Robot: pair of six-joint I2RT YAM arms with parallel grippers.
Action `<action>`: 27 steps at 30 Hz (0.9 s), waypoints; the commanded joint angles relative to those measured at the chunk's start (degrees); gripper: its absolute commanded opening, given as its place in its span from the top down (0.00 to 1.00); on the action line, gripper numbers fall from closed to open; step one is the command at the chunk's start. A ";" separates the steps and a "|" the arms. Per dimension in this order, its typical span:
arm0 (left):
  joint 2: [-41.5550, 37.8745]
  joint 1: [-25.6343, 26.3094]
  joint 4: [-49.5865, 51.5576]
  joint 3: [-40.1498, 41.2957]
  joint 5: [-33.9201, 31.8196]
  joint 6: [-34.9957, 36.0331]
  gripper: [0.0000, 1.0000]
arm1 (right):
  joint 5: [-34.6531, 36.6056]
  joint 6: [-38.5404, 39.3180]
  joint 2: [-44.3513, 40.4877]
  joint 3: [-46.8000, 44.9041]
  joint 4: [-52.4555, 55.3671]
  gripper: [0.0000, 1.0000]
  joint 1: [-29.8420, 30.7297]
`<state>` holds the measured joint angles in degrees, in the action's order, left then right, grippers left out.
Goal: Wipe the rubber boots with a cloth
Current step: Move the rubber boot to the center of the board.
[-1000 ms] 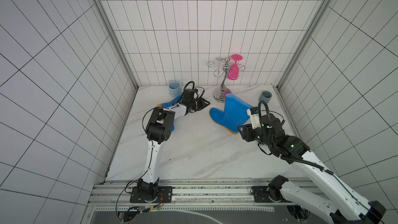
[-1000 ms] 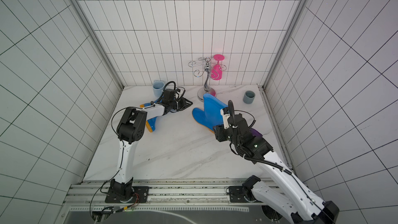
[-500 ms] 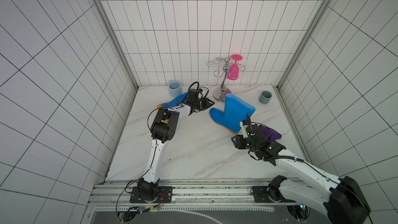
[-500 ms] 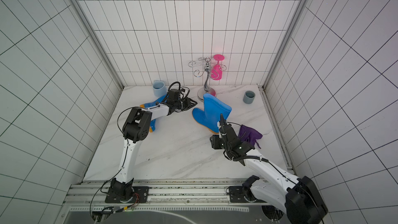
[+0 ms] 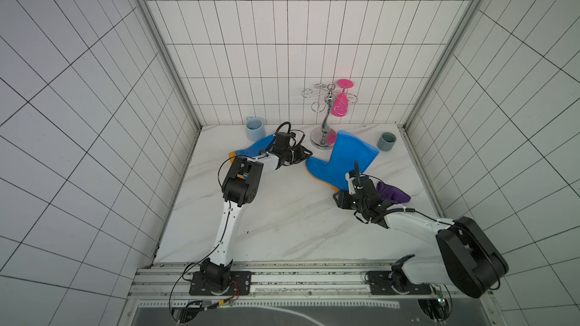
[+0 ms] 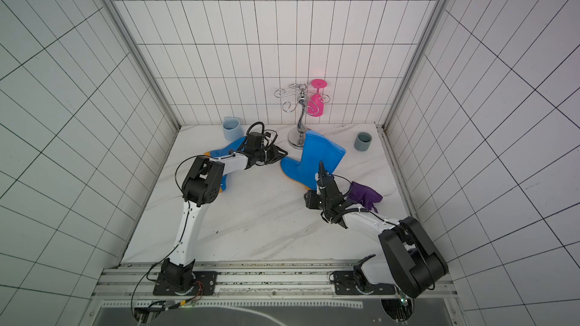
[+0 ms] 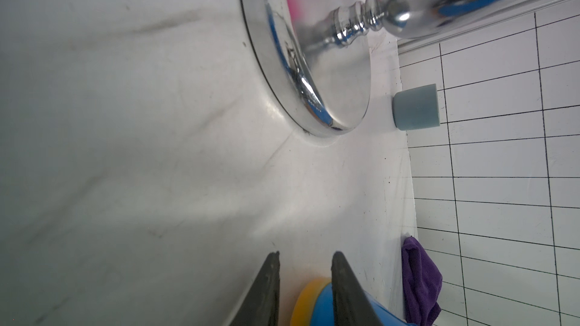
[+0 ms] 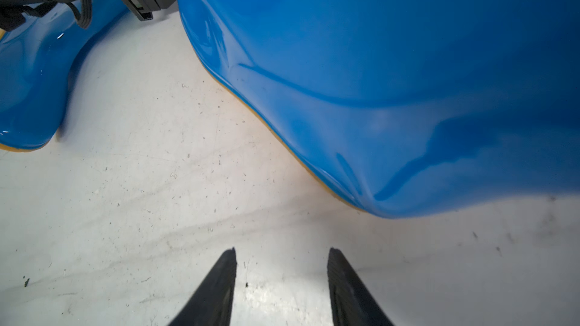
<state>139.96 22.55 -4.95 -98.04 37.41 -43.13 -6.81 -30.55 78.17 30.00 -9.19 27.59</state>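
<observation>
Cloth [image 5: 392,193] lying loose beside the rubber boots [image 5: 342,158]; nothing gripped.
In both top views the right tool [image 5: 343,199] has come down low beside the right-hand boot [image 6: 317,158], leaving the cloth uncovered on the worktop [image 5: 282,214]. The left tool [image 6: 284,153] hovers by the toe. Left wrist view: jaws narrowly parted, empty. Right wrist view: jaws about half open, empty. Wiping probably waits on picking the cloth up again.
</observation>
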 commanded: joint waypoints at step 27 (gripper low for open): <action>-9.53 14.69 -6.55 22.44 1.52 1.24 0.70 | 7.87 8.75 -10.53 6.21 15.28 0.51 -11.92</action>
<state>130.30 35.07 -13.67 -77.52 39.53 -42.19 -0.86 -23.05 71.16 30.33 0.05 16.43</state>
